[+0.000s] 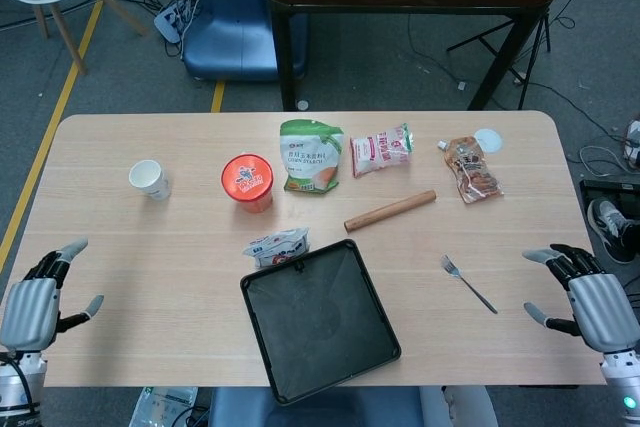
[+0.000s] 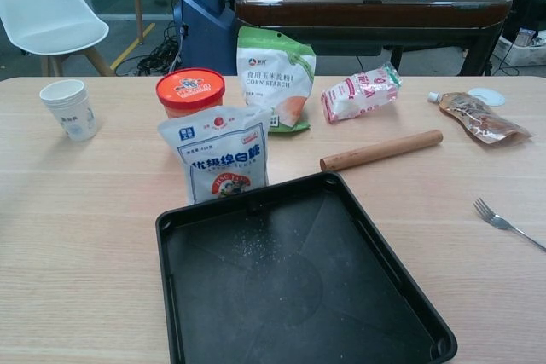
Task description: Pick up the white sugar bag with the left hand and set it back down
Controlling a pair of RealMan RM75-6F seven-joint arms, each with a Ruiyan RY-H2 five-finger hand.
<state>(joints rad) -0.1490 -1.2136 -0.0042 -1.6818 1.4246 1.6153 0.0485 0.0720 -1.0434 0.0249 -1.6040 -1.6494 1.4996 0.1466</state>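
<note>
White sugar bag with blue-and-red print (image 2: 219,157) upright at centre-left, touching black rectangular plastic tray (image 2: 299,279) at its 11 o'clock; red-lidded round tub (image 2: 189,91) just behind bag; wooden rolling pin (image 2: 381,150) at tray's 1 o'clock; white paper cup (image 2: 69,109) far at 9 o'clock.

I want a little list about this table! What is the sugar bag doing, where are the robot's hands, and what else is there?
sugar bag: white sugar bag stands upright at the far edge of the black tray, held by nobody
left hand: left hand by the table's left edge, fingers apart, holds nothing
right hand: right hand by the table's right edge, fingers apart, holds nothing
behind the bag: red-lidded cup, corn starch bag
other things: paper cup, rolling pin, fork
</note>
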